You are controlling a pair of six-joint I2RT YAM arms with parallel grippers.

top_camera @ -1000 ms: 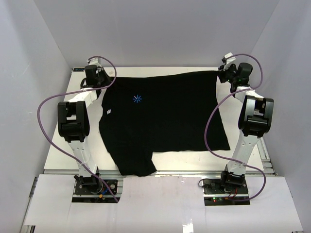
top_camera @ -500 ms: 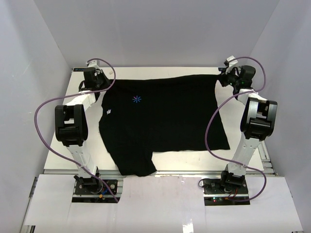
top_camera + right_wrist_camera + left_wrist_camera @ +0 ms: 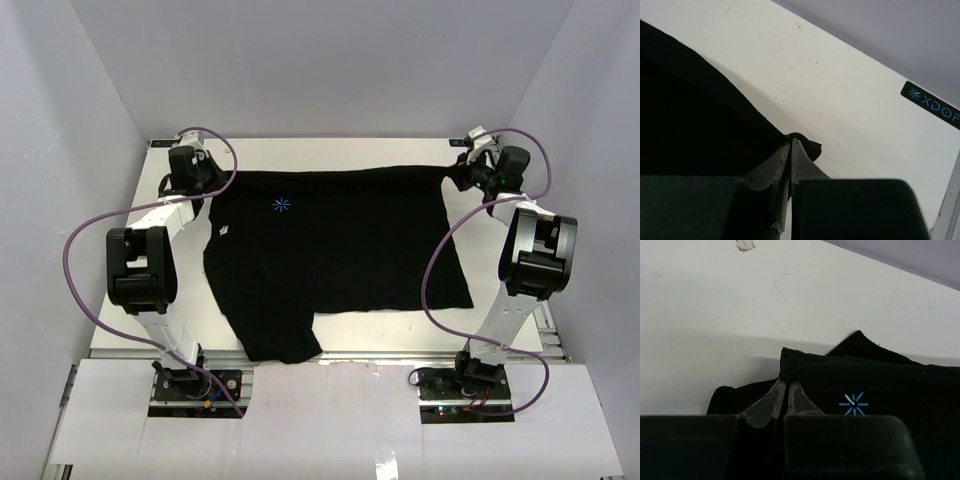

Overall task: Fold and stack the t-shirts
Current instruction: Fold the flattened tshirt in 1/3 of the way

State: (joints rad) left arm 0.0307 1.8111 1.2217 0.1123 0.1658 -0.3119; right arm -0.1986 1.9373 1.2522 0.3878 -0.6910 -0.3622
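A plain black t-shirt (image 3: 335, 255) lies spread on the white table, with a small blue star mark (image 3: 282, 205) near its far left and a white tag (image 3: 223, 231) by it. My left gripper (image 3: 207, 180) is shut on the shirt's far left corner; in the left wrist view the fingertips (image 3: 786, 381) pinch a fold of black cloth (image 3: 880, 385). My right gripper (image 3: 458, 170) is shut on the far right corner; in the right wrist view its tips (image 3: 791, 141) pinch the cloth edge (image 3: 700, 120). The far edge is stretched between both grippers.
The white table (image 3: 340, 150) shows a bare strip beyond the shirt. Grey walls close in the back and both sides. Purple cables (image 3: 432, 265) loop from each arm; the right one hangs over the shirt's right edge. A black label (image 3: 930, 104) lies at the table's far edge.
Both grippers have moved away from the back wall toward the arm bases, carrying the shirt's far corners with them. The far edge has drawn straighter.
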